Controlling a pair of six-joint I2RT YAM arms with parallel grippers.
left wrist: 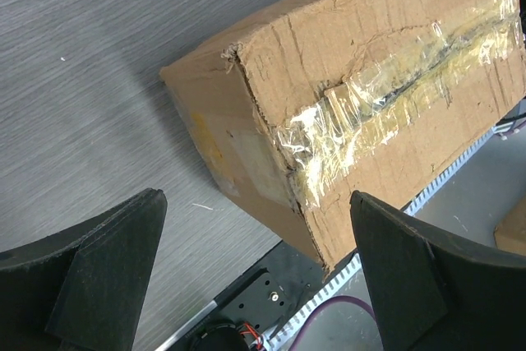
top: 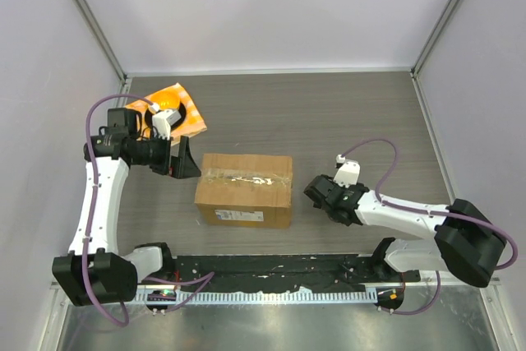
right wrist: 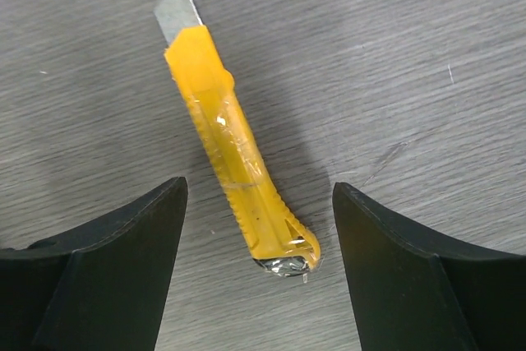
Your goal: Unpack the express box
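The express box is a brown cardboard carton lying in the middle of the table, with clear tape along its top seam and a white label on its near side. My left gripper hovers open just off the box's left end. In the left wrist view that taped end lies ahead of the wide-apart left gripper, which holds nothing. My right gripper is low over the table, right of the box. The right wrist view shows the right gripper open astride the handle of a yellow utility knife, blade out, with a gap on both sides.
An orange checkered cloth lies at the back left, behind the left wrist. A black rail with a white toothed strip runs along the near edge. Grey walls enclose the table on three sides.
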